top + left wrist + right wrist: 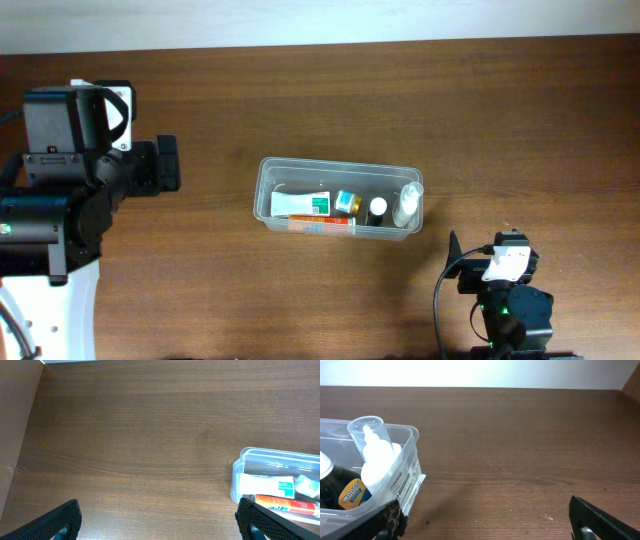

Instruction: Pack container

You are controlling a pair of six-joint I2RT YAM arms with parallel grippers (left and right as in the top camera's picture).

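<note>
Centrally, container [340, 163] on wooden table [500, 110]

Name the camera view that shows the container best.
Overhead: the whole container, rim to rim, with everything inside it. The left wrist view catches only one end, cropped by the frame; the right wrist view only a corner.
</note>
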